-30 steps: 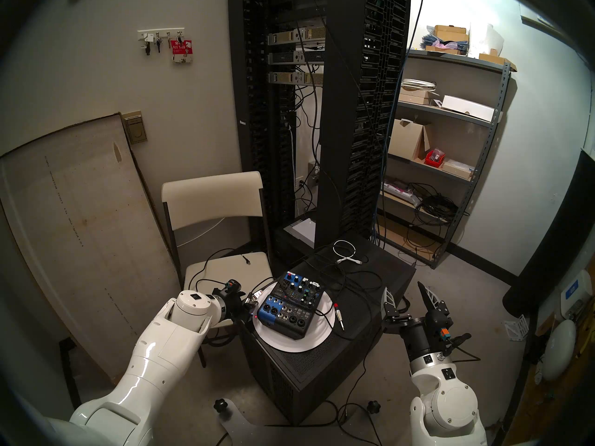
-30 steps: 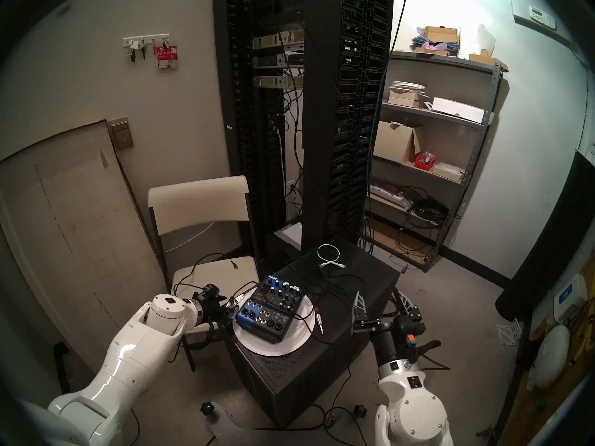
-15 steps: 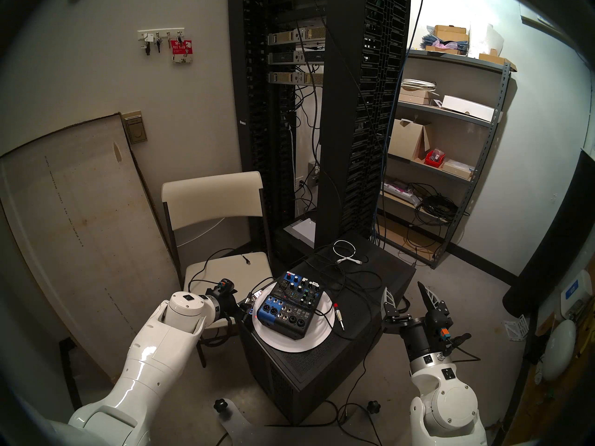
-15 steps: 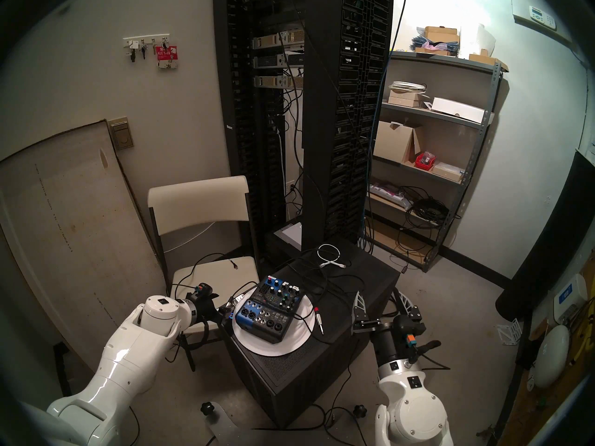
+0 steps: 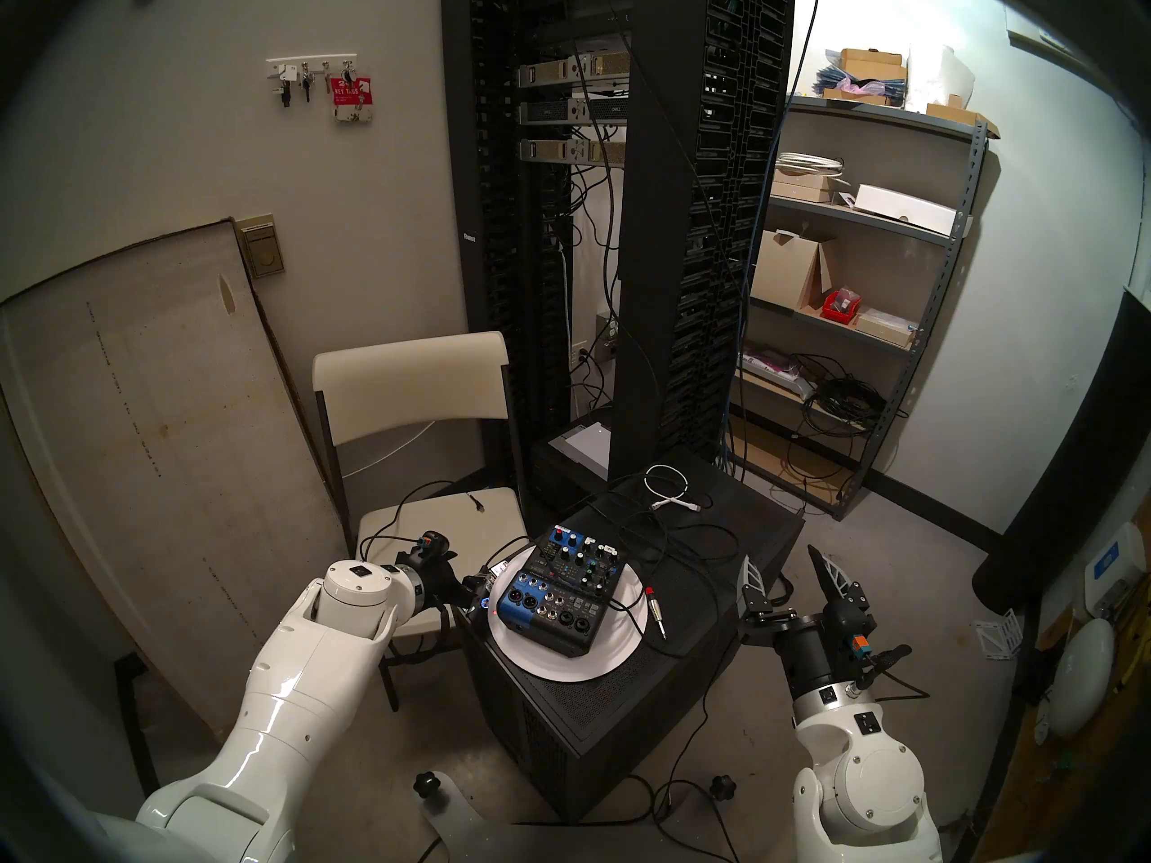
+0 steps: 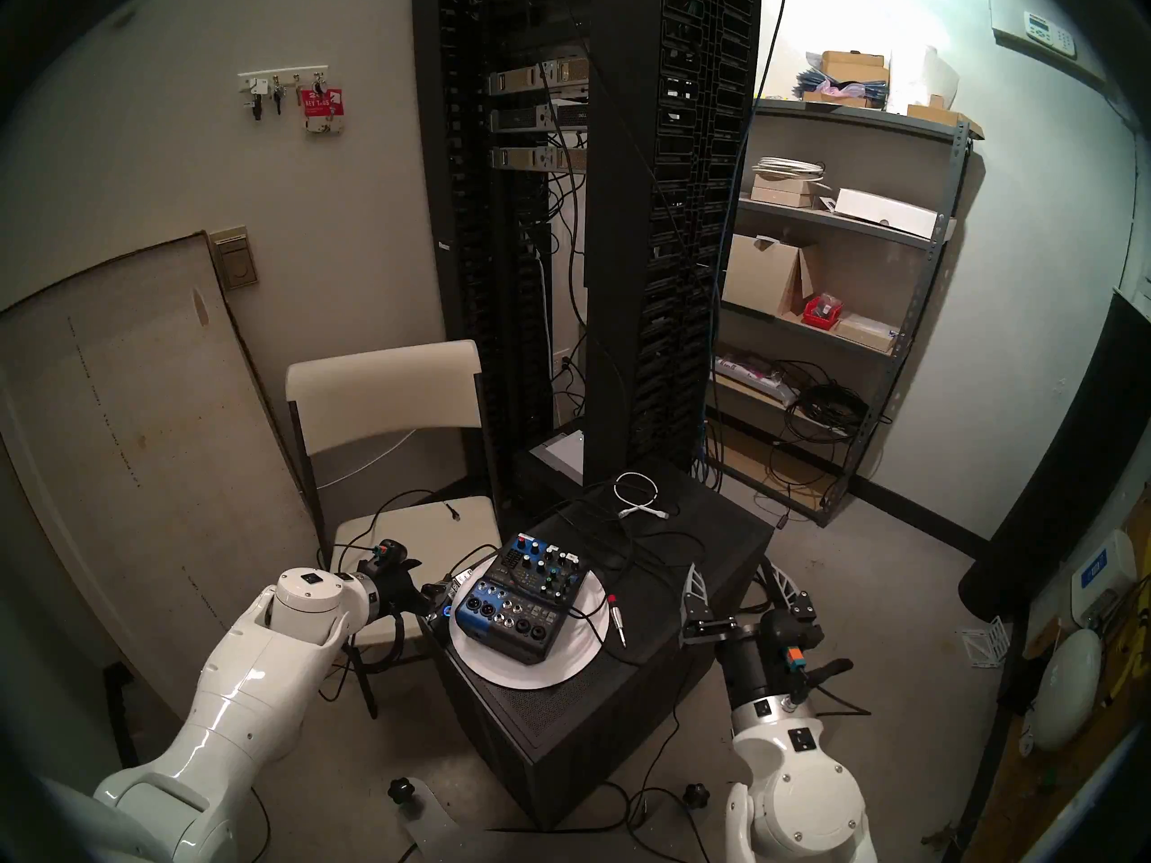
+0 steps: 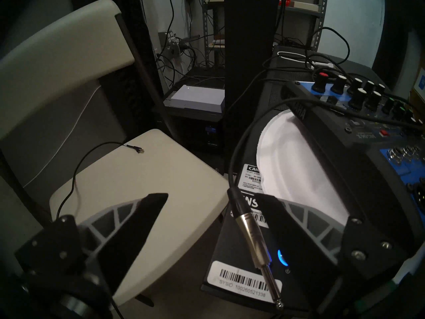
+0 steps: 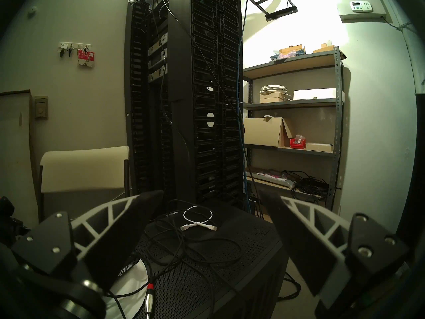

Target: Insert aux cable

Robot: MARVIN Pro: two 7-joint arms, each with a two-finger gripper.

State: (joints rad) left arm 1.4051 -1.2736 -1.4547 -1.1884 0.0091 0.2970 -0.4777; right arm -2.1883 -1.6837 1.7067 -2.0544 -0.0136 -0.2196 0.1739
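The aux cable's silvery plug with its dark barrel lies on the left edge of the black cabinet. Its tip points back toward my wrist. My left gripper stands open around it. The plug is close beside the right-hand finger and far from the other, and nothing is gripped. The thin black cable arcs up and over toward the blue-and-black mixer on a white plate. In the head view my left gripper sits just left of the plate. My right gripper hangs open and empty at the cabinet's right side.
A second jack plug with a red band lies right of the plate. A coiled white cable and loose black cables lie behind the mixer. A cream folding chair stands under my left wrist. Server racks rise behind.
My left arm has drawn back to the left, away from the mixer, and its jaws have spread wider. The right arm has not moved.
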